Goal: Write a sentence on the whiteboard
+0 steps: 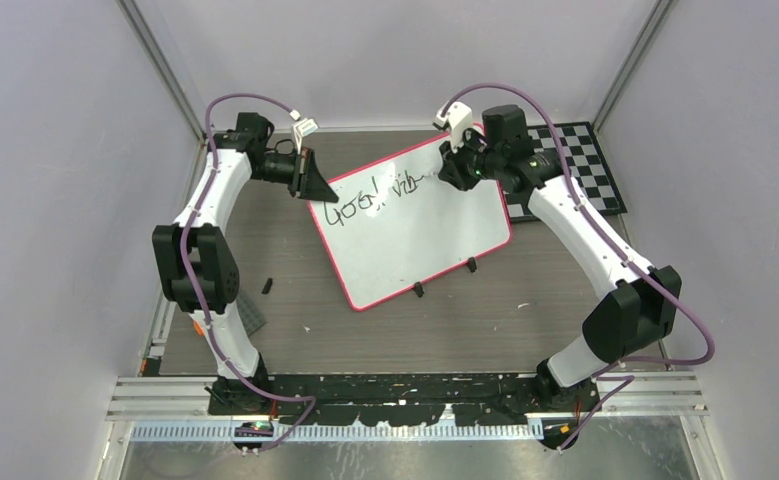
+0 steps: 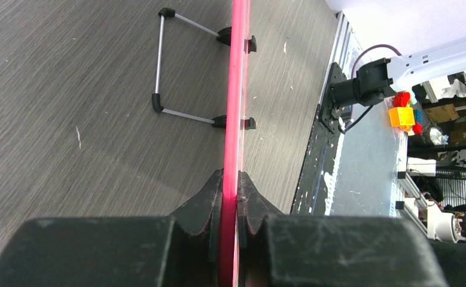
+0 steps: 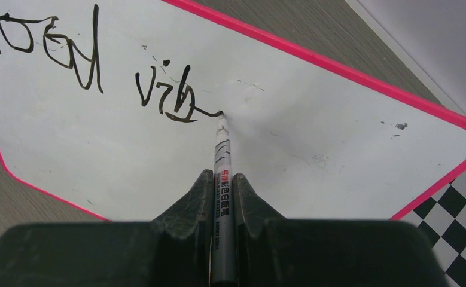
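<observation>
L end effector (image 2: 230, 179) clamps whiteboard (image 2: 238, 72), R end effector (image 3: 223, 177) grips marker (image 3: 221, 146); sentence (image 3: 97, 57) cut off.

Pink-rimmed whiteboard (image 1: 417, 250); b/w checked mat (image 1: 593, 165)

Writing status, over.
Left end effector shut on whiteboard rim. Right end effector shut on marker, tip touching board. Sentence unfinished, mid second word. Nothing obstructing.

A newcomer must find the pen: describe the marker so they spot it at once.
Find the large pink-rimmed whiteboard. Near its far right corner the right gripper is shut on the marker, its tip at the end of the black writing. Nothing else there is a slim grey stick with small print.
</observation>
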Controlling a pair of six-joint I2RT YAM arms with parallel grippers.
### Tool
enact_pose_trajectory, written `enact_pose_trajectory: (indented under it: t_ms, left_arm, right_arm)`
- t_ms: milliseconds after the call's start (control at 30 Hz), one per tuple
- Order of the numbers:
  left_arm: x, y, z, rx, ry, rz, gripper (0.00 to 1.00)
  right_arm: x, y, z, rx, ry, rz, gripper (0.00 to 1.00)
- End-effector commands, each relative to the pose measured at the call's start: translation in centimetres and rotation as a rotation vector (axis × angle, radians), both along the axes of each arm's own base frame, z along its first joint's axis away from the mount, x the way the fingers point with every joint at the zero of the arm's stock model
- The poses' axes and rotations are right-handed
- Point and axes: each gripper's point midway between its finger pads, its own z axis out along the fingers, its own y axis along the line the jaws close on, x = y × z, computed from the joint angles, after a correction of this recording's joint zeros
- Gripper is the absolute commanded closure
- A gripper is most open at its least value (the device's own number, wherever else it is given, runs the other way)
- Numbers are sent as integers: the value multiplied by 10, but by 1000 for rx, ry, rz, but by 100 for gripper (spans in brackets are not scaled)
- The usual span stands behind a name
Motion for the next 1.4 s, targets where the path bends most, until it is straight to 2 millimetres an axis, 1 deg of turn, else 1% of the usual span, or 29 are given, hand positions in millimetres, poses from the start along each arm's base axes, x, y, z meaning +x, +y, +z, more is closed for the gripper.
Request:
enact_pose_trajectory:
  t_ms: [0, 167, 333, 500, 900, 1200, 1367]
  left_arm:
    - [10, 0, -3, 50, -62, 5, 100]
    - [10, 0, -3, 50, -62, 5, 100]
    - [9, 0, -3, 54, -65, 9, 100]
    - [8, 0, -3, 55, -65, 10, 100]
    - [8, 0, -3, 55, -65, 10, 100]
    - [7, 1, -4, 58, -64, 10, 100]
    - [6, 1, -3, 56, -65, 8, 100]
  right_arm:
    - [20, -3, 30, 17, -103, -39, 100]
    - [19, 3, 29, 28, -93, -12, 100]
    - [11, 12, 25, 39, -73, 27, 100]
    - [4, 17, 22, 48, -56, 47, 100]
    - [-9, 11, 7, 21, -22, 54, 100]
    - [-10, 2, 2, -19, -21, 24, 100]
    - [-10, -3, 4, -32, -30, 10, 100]
